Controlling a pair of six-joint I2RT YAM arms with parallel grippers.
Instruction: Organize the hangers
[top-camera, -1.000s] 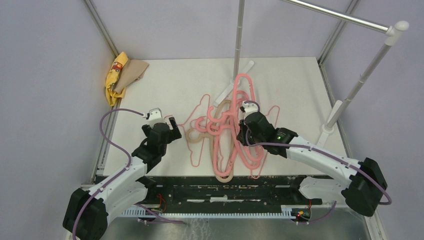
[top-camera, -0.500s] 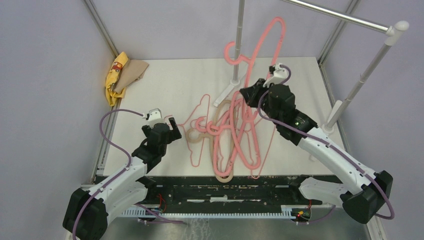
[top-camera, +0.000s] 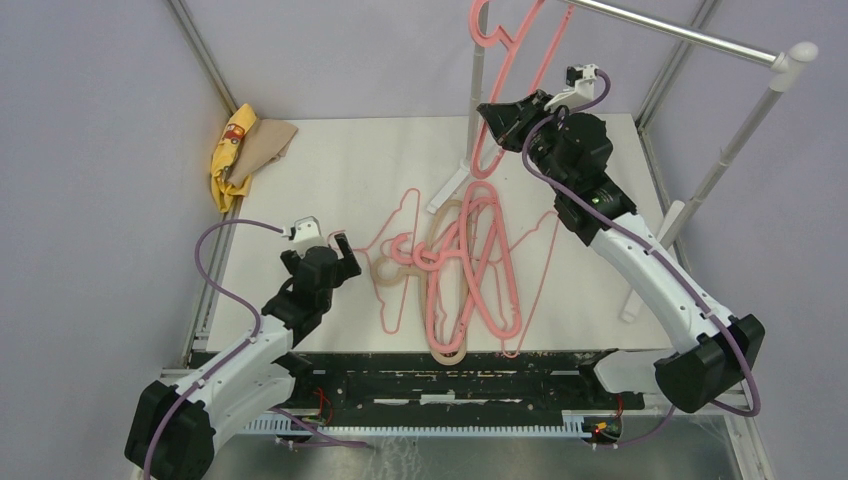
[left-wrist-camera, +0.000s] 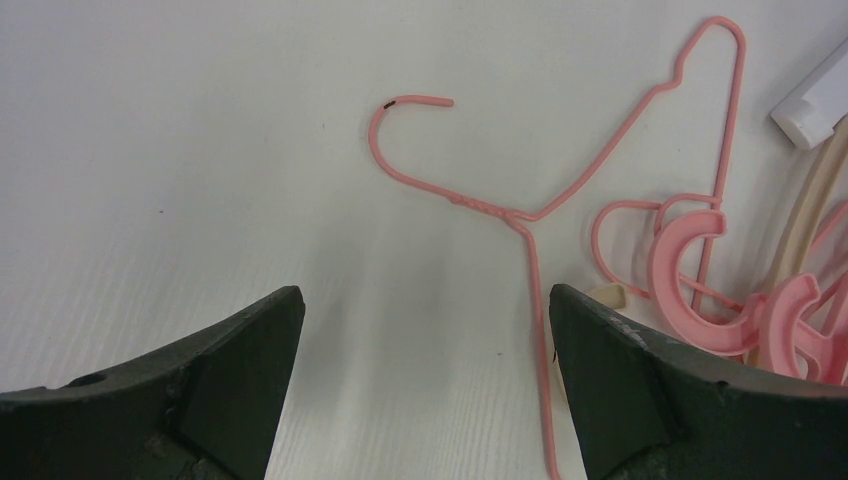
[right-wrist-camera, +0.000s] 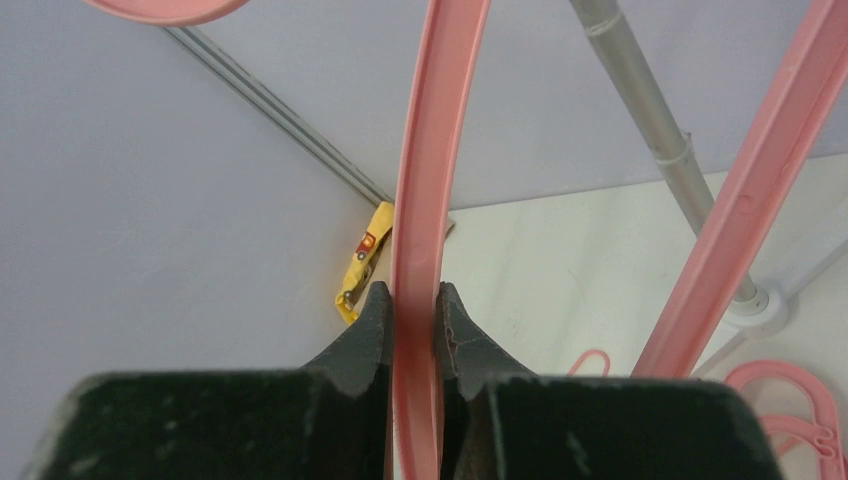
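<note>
**Right gripper** (right-wrist-camera: 412, 300): raised high at far centre, pinching one arm of a thick pink hanger (right-wrist-camera: 425, 150); nothing else in the grasp.

**Pink hanger**: in the air, clear of the bench (top-camera: 350, 160), hook out to the left, just left of the rail (top-camera: 680, 35) and beside its pole (top-camera: 478, 90). The hook is not yet over the bar.

**Left gripper** (left-wrist-camera: 425, 300): spread wide, empty, low over the near left of the bench. A wire hanger (left-wrist-camera: 530, 215) lies flat just ahead of it.

**Pile** (top-camera: 465, 270): the other hangers, tangled at mid-bench.

**Step in hand**: judged to be hanging the lifted hanger on the rail.

**Next move calls for**: carrying the hook right, above the bar, opening turned toward it, lowering until it catches, then letting go.
</note>
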